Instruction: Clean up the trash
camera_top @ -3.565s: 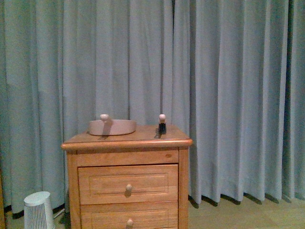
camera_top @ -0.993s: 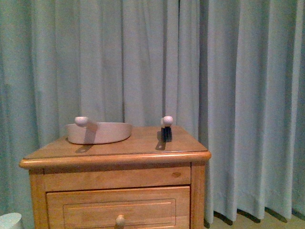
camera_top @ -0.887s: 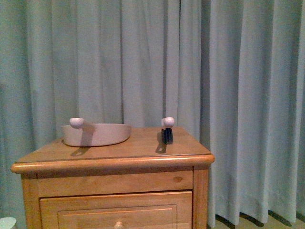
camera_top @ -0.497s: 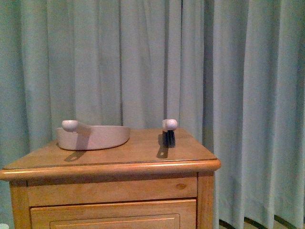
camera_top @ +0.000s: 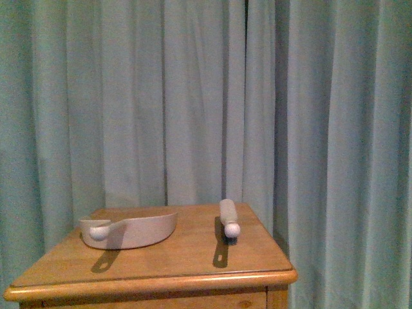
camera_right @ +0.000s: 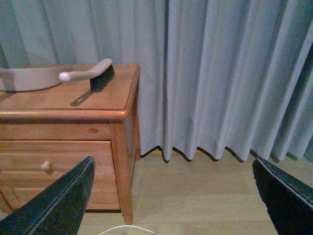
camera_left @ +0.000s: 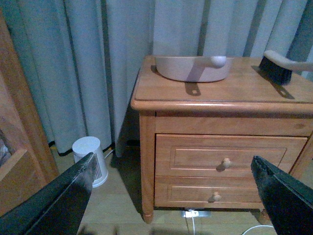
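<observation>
Dustpan [camera_top: 138,230], brush [camera_top: 228,217] inside cabinet top [camera_top: 174,261] edges

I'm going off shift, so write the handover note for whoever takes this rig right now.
Hands: left hand open and empty; right hand open and empty, both short of the cabinet.
Things: dustpan and brush lie side by side on the cabinet top. No trash shows in any view.
Done: nothing visible.
Left: find the trash and clear it.

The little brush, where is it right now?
In the front view the brush sits on the wooden cabinet, toward the right side of its top, apart from the beige dustpan on its left.
</observation>
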Tool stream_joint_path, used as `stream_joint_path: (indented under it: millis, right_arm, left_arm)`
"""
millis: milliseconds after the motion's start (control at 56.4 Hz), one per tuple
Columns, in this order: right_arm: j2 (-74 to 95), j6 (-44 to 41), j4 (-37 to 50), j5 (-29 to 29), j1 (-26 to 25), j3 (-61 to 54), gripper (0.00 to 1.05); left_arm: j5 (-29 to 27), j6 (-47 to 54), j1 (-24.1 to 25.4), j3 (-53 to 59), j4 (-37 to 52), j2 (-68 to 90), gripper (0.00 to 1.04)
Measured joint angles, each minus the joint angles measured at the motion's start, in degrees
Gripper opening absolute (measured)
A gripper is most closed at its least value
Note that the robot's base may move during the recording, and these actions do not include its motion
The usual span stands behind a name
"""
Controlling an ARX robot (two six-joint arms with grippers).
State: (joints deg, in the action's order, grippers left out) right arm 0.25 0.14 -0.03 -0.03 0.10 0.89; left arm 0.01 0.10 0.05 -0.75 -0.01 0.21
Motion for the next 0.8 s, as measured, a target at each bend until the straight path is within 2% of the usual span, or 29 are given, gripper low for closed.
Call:
stream_joint_path:
  millis: [284, 337, 390, 514, 674, 798]
  right_arm:
    - [0.0, 0.0, 0.0, 0.0, 0.0, 0.0, 0.97]
    - [0.0, 0.0, 0.0, 0.0, 0.02, 0.0, 0.97]
    - [0.0, 0.0, 0.0, 0.0, 0.0, 0.0, 0.97]
    - [0.0, 0.0, 0.0, 0.0, 0.0, 0.0, 0.97]
    - [0.0, 0.0, 0.0, 0.0, 0.0, 0.0, 0.97]
    - [0.0, 0.0, 0.0, 0.0, 0.0, 0.0, 0.97]
  left_arm:
    - [-0.33, -0.5, -0.07, -0.07, -0.22, 0.13, 0.97]
    - [-4.17, -5.88, -1.2, -2.45, -7.21, 3.39, 0.97]
    - [-4.81, -11.82, -1.05, -3.43, -9.46, 7.54, 0.97]
    - [-1.16, -16.33, 3.04, -4.52, -1.42, 19.06, 0.97]
    - [1.31, -10.19, 6.84, -14.43, 15.34, 43.01, 0.97]
    - [1.16, -2.73, 5.68, -26.56, 14.58, 58.4, 0.97]
